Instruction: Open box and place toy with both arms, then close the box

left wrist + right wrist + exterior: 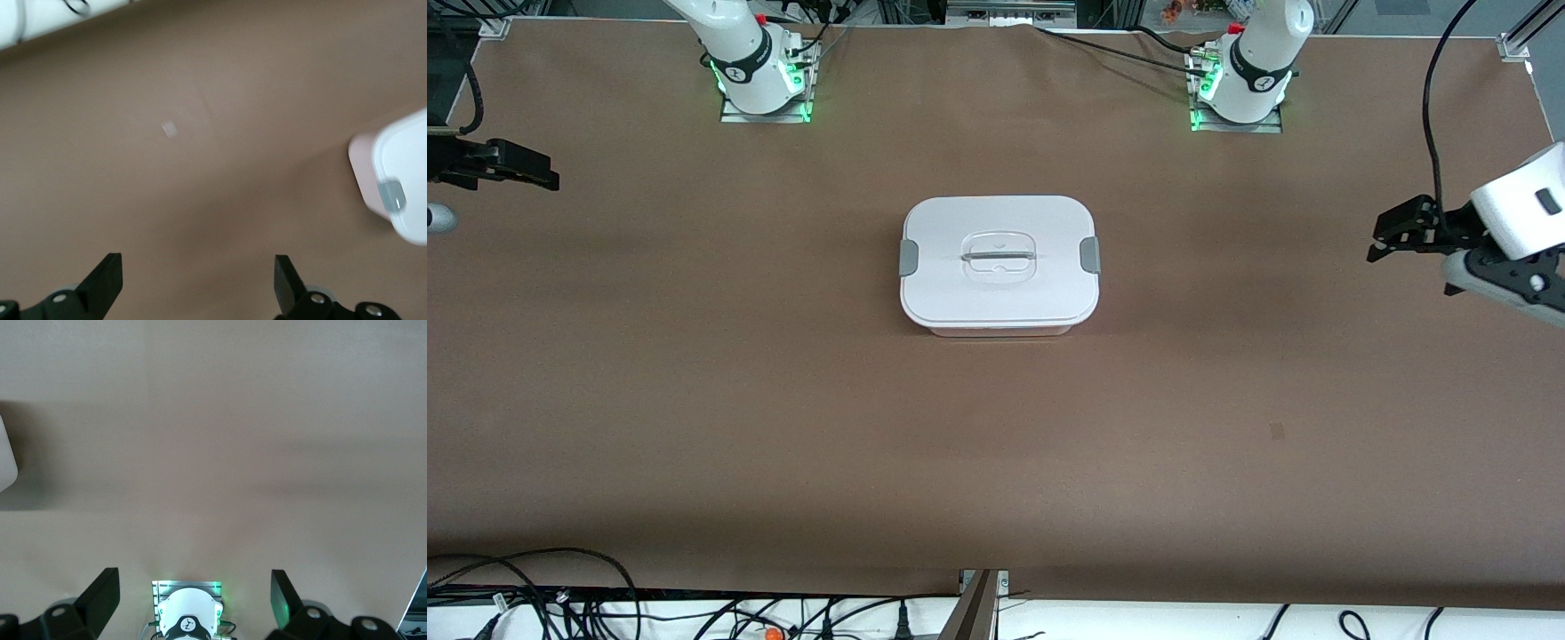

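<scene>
The box (999,264) sits in the middle of the brown table, its flat white lid on, a grey clip (908,257) at each end and a recessed handle (998,256) in the centre. One clipped end of the box (397,180) shows in the left wrist view, and a white corner of the box (5,457) in the right wrist view. My left gripper (1376,238) hangs open over the left arm's end of the table, nothing between its fingers (287,277). My right gripper (547,173) hangs open over the right arm's end, also holding nothing (193,597). The toy is out of view.
Both arm bases (760,76) (1240,89) stand along the table's edge farthest from the front camera. Cables (560,596) lie off the nearest edge. A small mark (1277,431) is on the table cover toward the left arm's end.
</scene>
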Robot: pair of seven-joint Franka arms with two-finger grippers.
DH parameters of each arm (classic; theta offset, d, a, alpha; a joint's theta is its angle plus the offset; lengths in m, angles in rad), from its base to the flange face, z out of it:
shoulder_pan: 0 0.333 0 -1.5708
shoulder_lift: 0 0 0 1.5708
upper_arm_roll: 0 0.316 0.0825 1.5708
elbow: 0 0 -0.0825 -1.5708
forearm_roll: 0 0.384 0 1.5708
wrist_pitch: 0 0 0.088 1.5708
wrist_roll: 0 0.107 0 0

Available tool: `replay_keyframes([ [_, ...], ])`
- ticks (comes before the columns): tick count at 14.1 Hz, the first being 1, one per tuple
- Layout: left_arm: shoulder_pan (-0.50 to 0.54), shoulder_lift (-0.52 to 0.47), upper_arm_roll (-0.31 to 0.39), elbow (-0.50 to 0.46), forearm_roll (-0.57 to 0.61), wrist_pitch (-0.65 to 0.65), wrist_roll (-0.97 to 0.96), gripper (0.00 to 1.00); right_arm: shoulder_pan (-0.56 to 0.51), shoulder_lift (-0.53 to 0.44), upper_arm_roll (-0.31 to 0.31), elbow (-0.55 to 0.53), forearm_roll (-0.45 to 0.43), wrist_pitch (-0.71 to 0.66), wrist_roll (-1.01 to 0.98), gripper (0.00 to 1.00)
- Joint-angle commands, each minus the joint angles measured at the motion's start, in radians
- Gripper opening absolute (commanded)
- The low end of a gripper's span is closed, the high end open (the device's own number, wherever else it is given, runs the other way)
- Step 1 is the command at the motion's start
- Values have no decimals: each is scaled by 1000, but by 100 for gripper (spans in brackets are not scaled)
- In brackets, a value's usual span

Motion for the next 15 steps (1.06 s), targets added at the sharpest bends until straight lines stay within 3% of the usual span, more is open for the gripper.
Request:
replay_keyframes([
  [1,-77,-210,101,-274,11,130,-202,100,7,-8,-11,-3,18,0,5,100],
  [3,-171,-276,214,-354,9,130,-218,100,6,-8,-11,-3,18,0,5,100],
  [9,-150,-272,179,-359,17,91,-232,100,6,-8,-11,-3,18,3,-3,100],
  [12,-93,-273,116,-359,16,80,-235,100,6,-8,-11,-3,18,3,-3,100],
  [15,-95,-250,114,-325,15,51,-235,100,7,-8,-11,-3,26,3,3,100],
])
